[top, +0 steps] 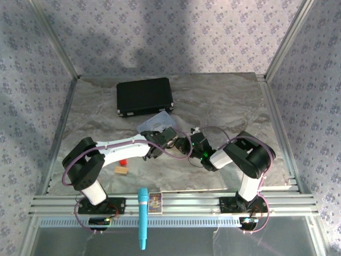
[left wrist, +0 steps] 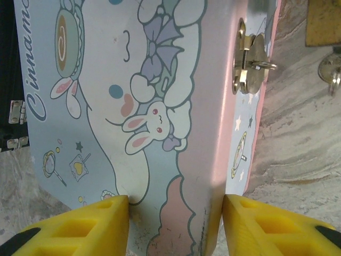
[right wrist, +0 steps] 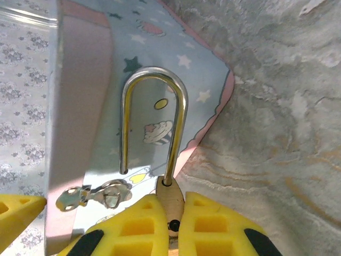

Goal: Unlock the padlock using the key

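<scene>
Padlock [right wrist: 169, 198] between fingers [right wrist: 213, 229] of right gripper [right wrist: 171, 220]

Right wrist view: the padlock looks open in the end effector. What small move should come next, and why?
Probably draw the right end effector back from the tin, carrying the padlock clear. One leg of its shackle is out of the body and ends free just above the tin's hasp, so the lock looks unlocked.

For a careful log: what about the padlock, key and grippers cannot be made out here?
Right wrist view: right gripper hides most of the small brass padlock body.
Top view: tiny silvery metal key too small; arms overlap there.
Left wrist view: hold of left gripper on pale blue tin unclear, edge cuts it.
</scene>
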